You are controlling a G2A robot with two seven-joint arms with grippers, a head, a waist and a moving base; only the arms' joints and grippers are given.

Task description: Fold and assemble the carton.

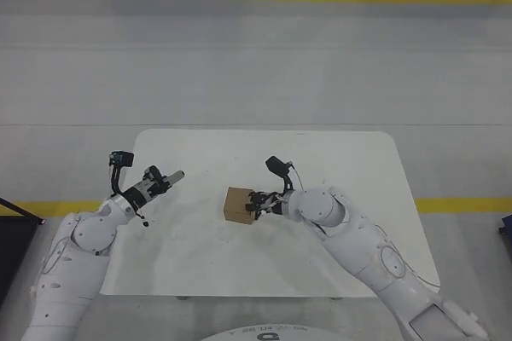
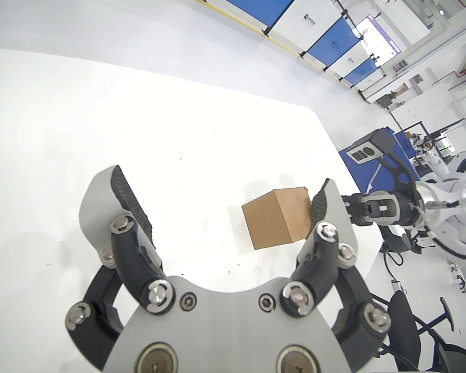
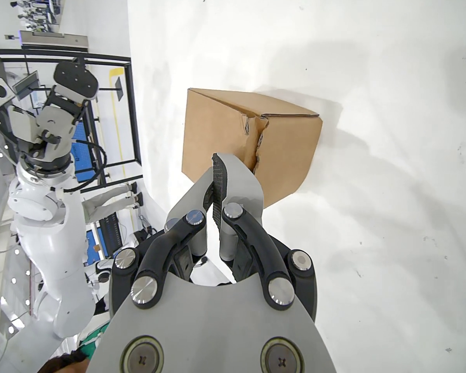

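You've got a white table [image 1: 341, 247] with the brown carton [image 1: 239, 205] sitting closed up as a box near its middle. The right gripper [image 3: 217, 162] has its fingers pressed together with nothing between them, tips at the carton's side. The left gripper [image 2: 221, 178] is spread wide and holds nothing, well apart from the carton, toward the table's left edge. The right wrist view gives you a torn, crumpled seam [image 3: 256, 133] at one carton corner; the top and left wrist views give you plain smooth faces
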